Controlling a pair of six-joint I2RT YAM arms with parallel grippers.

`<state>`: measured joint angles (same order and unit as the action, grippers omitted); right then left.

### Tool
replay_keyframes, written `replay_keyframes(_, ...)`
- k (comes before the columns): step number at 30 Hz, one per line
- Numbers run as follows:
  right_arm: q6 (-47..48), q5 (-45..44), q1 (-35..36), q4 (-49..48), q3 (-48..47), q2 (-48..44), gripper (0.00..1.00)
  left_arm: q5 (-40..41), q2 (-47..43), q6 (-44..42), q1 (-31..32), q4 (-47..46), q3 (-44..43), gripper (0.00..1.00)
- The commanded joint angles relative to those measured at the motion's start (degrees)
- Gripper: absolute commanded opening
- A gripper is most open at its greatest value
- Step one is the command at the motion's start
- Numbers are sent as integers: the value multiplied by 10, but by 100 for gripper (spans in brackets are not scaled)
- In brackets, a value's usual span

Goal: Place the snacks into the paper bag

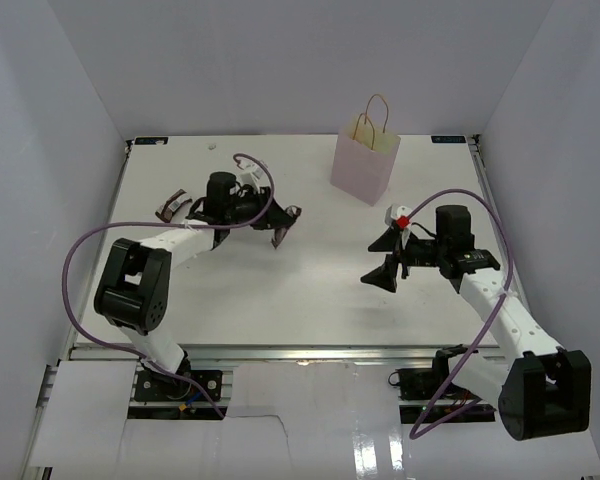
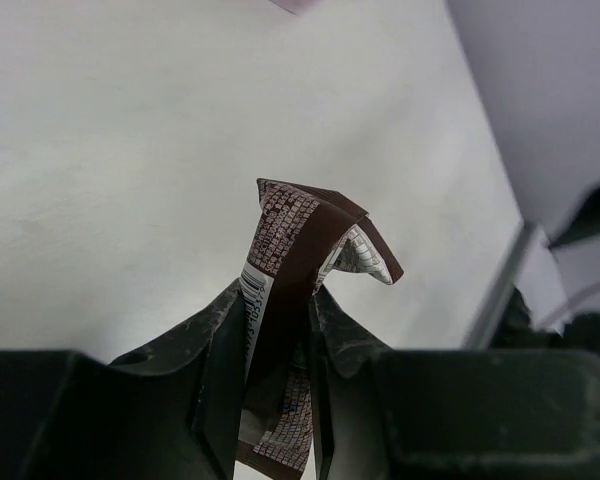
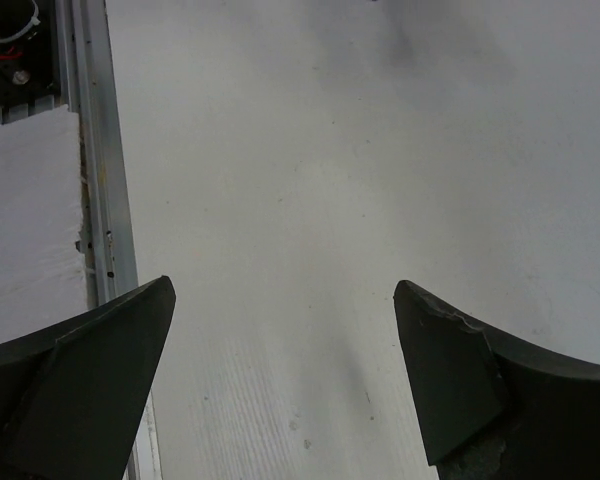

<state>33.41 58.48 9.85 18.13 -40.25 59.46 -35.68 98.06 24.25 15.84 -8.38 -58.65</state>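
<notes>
The pale pink paper bag [image 1: 364, 160] stands upright at the back, right of centre, its cord handles up. My left gripper [image 1: 282, 226] is shut on a dark brown bar [image 2: 292, 250], held upright between the fingers above the table, left of the bag. A second brown bar with white ends [image 1: 170, 208] lies on the table at the far left. My right gripper [image 1: 385, 256] is open and empty over bare table in front of the bag; its wrist view [image 3: 285, 300] shows nothing between the fingers. No yellow or green packets are in view.
White walls close in the table on three sides. An aluminium rail [image 3: 98, 180] and white foam [image 3: 25, 230] run along the near edge. A corner of the pink bag [image 2: 298, 5] shows at the top of the left wrist view.
</notes>
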Motion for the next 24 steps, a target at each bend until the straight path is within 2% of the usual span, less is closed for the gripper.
replay_keyframes(1, -125, 7, 11, -89, 0, 27, 95, -170, -35, 61, 80, -96, 32, 36)
replay_keyframes(5, -191, -33, 38, -116, -37, 55, 96, -177, -40, 52, 148, -103, 43, 36)
replay_keyframes(6, -237, -98, 43, -148, -48, 63, 97, -172, -41, 49, 158, -104, 46, 36)
replay_keyframes(7, -316, -120, 47, -152, -56, 69, 98, -163, -44, 45, 176, -105, 49, 36)
replay_keyframes(12, -460, -207, 67, -141, -86, 96, 95, -41, -74, -1, 211, -110, 71, 36)
replay_keyframes(17, -564, -185, 75, -174, -74, 121, 95, 9, -79, -12, 227, -124, 68, 36)
replay_keyframes(24, -596, -166, 76, -174, -88, 159, 99, 18, -67, -16, 239, -132, 57, 36)
